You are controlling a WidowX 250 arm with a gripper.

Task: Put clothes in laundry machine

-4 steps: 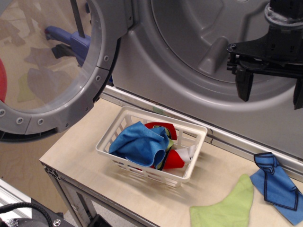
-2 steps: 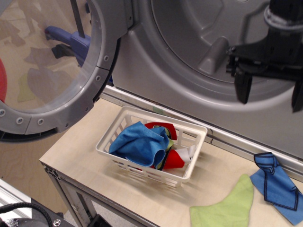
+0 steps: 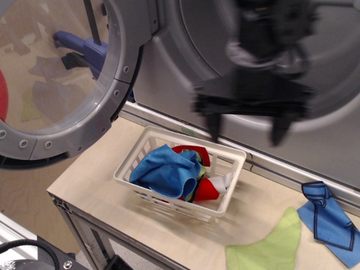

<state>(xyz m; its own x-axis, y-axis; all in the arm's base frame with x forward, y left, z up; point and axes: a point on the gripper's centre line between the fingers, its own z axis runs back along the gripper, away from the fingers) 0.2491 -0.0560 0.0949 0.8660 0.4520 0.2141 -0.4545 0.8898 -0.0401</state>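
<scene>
The grey laundry machine (image 3: 180,73) fills the back, its ridged drum open and its round bolted transparent door (image 3: 62,84) swung out to the left. A white basket (image 3: 225,185) on the wooden table holds a blue cloth (image 3: 166,171) and red and white cloths (image 3: 209,188). My black gripper (image 3: 247,128) is blurred by motion, open and empty, hanging in front of the drum's lower rim, above the basket's right end. A green cloth (image 3: 270,244) and a blue cloth with dark trim (image 3: 329,222) lie on the table at the right.
The wooden table (image 3: 90,180) ends at the left and front edges. A purple object (image 3: 84,48) shows through the door glass. A black cable (image 3: 28,250) lies at the lower left, below the table.
My gripper has swung quickly from the upper right, in front of the drum, leftward and down to above the basket. The clothes and the door have not moved.
</scene>
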